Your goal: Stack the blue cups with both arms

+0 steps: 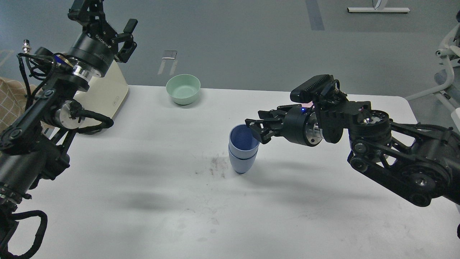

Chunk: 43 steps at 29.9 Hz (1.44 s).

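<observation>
The two blue cups stand nested and upright in the middle of the white table [143,201]. The upper cup [240,139] sits deep in the lower cup [242,163], and only its rim band and dark blue inside show. My right gripper [254,129] is at the upper cup's right rim with its fingers spread open, and nothing is clamped between them. My left gripper [105,17] is raised high at the far left, open and empty, far from the cups.
A shallow green bowl [183,89] sits at the table's back edge. A cream box-like appliance [107,95] stands at the back left under my left arm. A white chair base [445,79] is off the table at the right.
</observation>
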Tool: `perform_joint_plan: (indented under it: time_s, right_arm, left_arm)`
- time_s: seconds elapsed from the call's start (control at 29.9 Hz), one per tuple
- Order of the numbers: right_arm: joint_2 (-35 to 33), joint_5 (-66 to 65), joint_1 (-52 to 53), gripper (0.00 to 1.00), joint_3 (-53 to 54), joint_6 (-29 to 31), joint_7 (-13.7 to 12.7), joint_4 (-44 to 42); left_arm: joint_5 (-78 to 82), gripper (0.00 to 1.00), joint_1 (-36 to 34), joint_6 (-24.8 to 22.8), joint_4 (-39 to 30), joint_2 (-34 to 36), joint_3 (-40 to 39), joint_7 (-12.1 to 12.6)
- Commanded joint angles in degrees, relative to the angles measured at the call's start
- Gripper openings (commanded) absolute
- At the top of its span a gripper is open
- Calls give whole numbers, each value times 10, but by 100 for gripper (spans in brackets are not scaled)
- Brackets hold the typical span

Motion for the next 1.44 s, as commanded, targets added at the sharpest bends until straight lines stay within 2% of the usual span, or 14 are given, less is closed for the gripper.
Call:
perform_joint_plan:
  time_s: [0.0,0.03,0.07,0.1,0.13,0.27,0.33,0.43,0.6,0.64,0.84,1.0,1.17,1.4]
  right_arm:
    - [3,5,-1,67,35,0,1,-4]
    - [6,8,-2,83,66,0,1,-7]
    - [10,10,-3,93,87,0,1,-9]
    - [19,10,-3,99,126,0,0,-18]
    - [28,10,-1,100,165,0,-2,-39]
    - [44,10,8,100,268,0,-2,-91]
    - [50,11,18,100,363,0,0,-134]
    - [68,15,25,100,423,0,1,-165]
    - [69,129,25,100,529,0,1,-221]
    - [69,130,25,100,529,0,1,-221]
    - [29,348,-29,100,599,0,3,-277]
    - [8,564,-98,100,653,0,3,-307]
    - [11,649,-138,100,657,0,7,-310]
    - [19,652,-138,100,658,0,10,-310]
  left_arm:
    - [0,98,1,0,-1,0,0,0]
    - [0,98,2,0,-1,-1,0,0]
    - [0,98,3,0,-1,-1,0,0]
    - [0,98,4,0,-2,-1,0,0]
    - [0,98,5,0,-2,-2,1,0]
    - [0,98,2,-1,-2,-2,5,0]
    - [-3,98,1,-2,0,-4,4,-1]
    - [-6,98,0,-2,0,-12,4,-1]
    - [-2,98,-24,-2,1,-5,5,0]
    - [-2,98,-24,-2,1,-5,5,0]
    - [-1,98,-42,-2,26,-11,6,-4]
    - [0,98,-85,-2,80,-31,13,-1]
    - [-1,98,-116,-2,113,-37,47,-1]
    - [-9,98,-112,-2,113,-54,40,-5]
